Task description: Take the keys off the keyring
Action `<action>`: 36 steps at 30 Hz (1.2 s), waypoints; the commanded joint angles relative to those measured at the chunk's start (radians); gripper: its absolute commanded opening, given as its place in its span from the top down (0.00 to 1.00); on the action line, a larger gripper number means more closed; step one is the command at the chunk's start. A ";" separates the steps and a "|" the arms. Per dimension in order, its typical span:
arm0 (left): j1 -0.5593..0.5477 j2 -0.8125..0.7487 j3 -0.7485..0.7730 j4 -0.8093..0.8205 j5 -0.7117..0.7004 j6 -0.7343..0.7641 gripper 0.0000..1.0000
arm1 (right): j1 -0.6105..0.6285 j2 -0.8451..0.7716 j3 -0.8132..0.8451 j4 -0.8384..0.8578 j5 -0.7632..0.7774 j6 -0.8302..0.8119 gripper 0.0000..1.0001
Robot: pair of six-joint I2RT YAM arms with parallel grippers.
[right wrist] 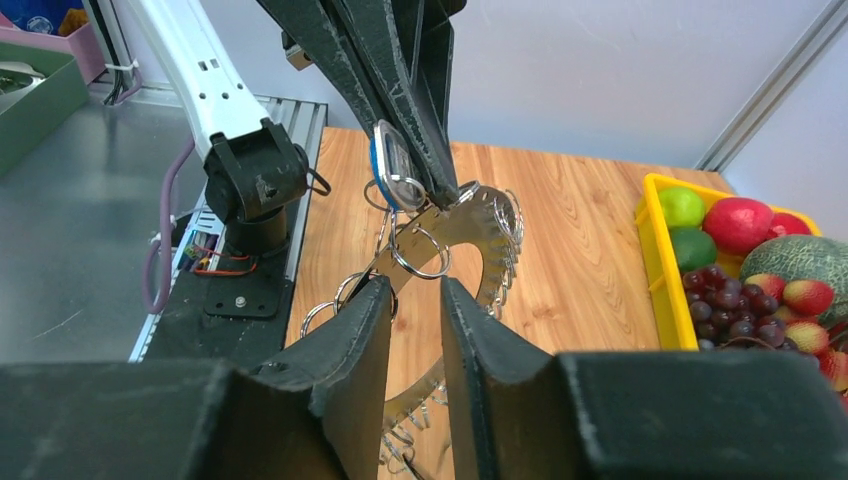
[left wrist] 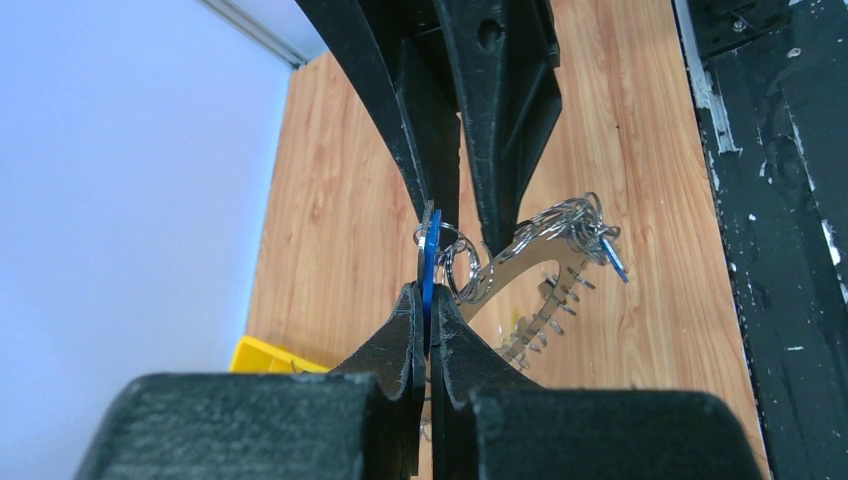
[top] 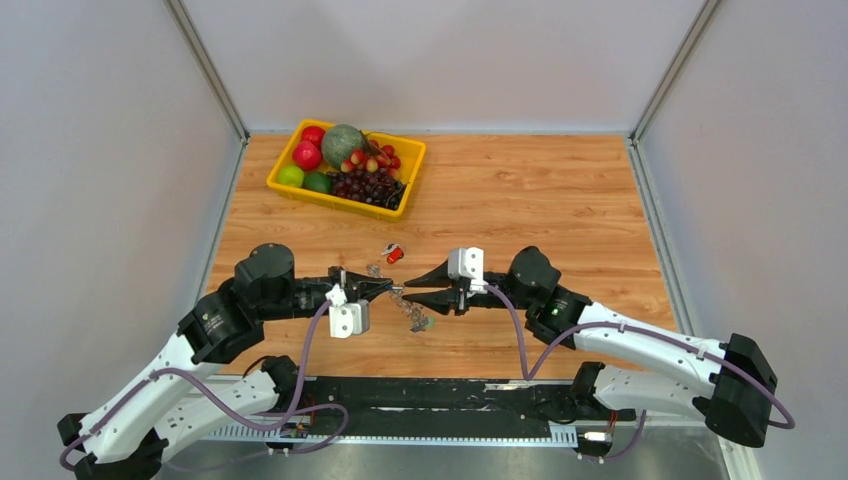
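Note:
My left gripper (top: 389, 289) is shut on a blue-headed key (left wrist: 430, 262) and holds it above the table. The key hangs by a small split ring on the keyring (left wrist: 545, 255), a stiff silvery hoop strung with small rings that hangs above the wood (top: 415, 315). My right gripper (top: 408, 292) faces the left one tip to tip. It is open (right wrist: 415, 292), its jaws standing either side of the hoop (right wrist: 470, 225) just below the blue key (right wrist: 390, 175). A red-headed key (top: 395, 253) lies loose on the table behind the grippers.
A yellow fruit tray (top: 345, 207) with apples, grapes, limes and a melon stands at the back left; it also shows in the right wrist view (right wrist: 655, 260). Grey walls close in the table's sides. The black mounting rail (top: 450, 395) runs along the near edge.

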 commanded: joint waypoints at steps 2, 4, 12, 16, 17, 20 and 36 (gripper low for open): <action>-0.002 -0.008 0.009 0.100 0.066 0.024 1.00 | 0.008 0.000 0.044 0.051 -0.016 -0.022 0.72; -0.002 -0.009 0.007 0.100 0.070 0.022 1.00 | 0.009 -0.007 0.038 0.060 -0.013 -0.018 0.69; -0.002 -0.002 0.005 0.101 0.090 0.017 1.00 | 0.009 -0.026 0.022 0.088 -0.055 -0.014 0.64; -0.002 -0.002 0.008 0.106 0.098 0.012 1.00 | 0.008 -0.023 0.032 0.070 -0.062 -0.019 0.93; -0.001 -0.003 0.007 0.107 0.098 0.011 1.00 | 0.008 -0.025 0.033 0.065 -0.064 -0.020 0.97; -0.002 -0.003 0.002 0.108 0.098 0.006 1.00 | 0.008 -0.036 0.030 0.064 -0.068 -0.021 1.00; -0.002 -0.004 -0.003 0.112 0.080 0.007 1.00 | 0.007 -0.031 0.108 -0.178 0.229 0.130 0.85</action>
